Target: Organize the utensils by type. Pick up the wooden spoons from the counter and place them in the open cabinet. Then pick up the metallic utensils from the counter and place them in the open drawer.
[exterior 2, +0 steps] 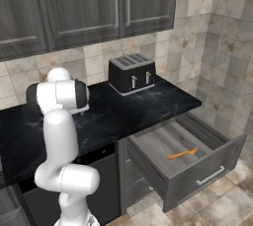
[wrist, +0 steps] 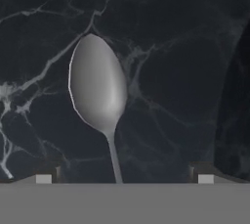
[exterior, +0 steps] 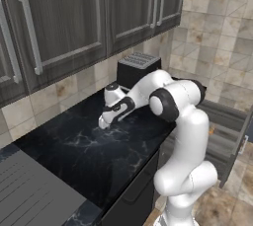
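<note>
Right, gripper (wrist: 122, 179) is wide open, straddling the metal spoon (wrist: 96, 88) handle on the counter (exterior: 94, 156), left of the toaster (exterior 2: 131, 73); I'm lined up for a grab.

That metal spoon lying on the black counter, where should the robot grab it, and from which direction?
Probably the thin handle just behind the bowl, coming straight down from above. The spoon lies flat on the counter, so its sides are hard to reach otherwise; the open gripper already straddles the narrow handle, which suits its fingers better than the wide bowl.
</note>
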Robot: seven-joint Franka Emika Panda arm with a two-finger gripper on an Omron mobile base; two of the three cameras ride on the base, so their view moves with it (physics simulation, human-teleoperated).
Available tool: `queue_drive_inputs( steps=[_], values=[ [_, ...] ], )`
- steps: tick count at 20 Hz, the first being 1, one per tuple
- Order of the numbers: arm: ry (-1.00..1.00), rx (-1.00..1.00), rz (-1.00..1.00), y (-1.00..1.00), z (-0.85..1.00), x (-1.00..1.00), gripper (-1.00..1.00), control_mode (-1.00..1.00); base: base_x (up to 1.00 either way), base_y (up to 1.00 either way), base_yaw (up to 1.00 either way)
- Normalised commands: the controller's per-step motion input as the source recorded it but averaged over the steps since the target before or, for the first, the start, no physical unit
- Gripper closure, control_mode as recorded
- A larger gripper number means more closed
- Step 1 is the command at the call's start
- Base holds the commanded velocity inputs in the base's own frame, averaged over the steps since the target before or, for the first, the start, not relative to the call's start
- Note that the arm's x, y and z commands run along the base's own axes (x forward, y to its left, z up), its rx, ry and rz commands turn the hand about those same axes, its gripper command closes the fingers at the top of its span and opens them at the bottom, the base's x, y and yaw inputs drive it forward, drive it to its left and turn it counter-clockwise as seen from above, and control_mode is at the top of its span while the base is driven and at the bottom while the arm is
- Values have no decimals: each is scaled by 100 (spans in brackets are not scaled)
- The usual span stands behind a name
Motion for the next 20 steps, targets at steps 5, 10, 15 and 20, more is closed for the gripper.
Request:
queue_drive_inputs(
  steps=[5, 10, 15, 20],
  values=[
    [17, -1, 0, 0, -29, 24, -100, -100, 0, 0, 0],
    [7, 0, 0, 0, -28, 5, -100, -100, 0, 0, 0],
    [0, 0, 0, 0, -34, -3, -100, -100, 0, 0, 0],
    [0, 0, 0, 0, -43, -14, -100, -100, 0, 0, 0]
  ],
)
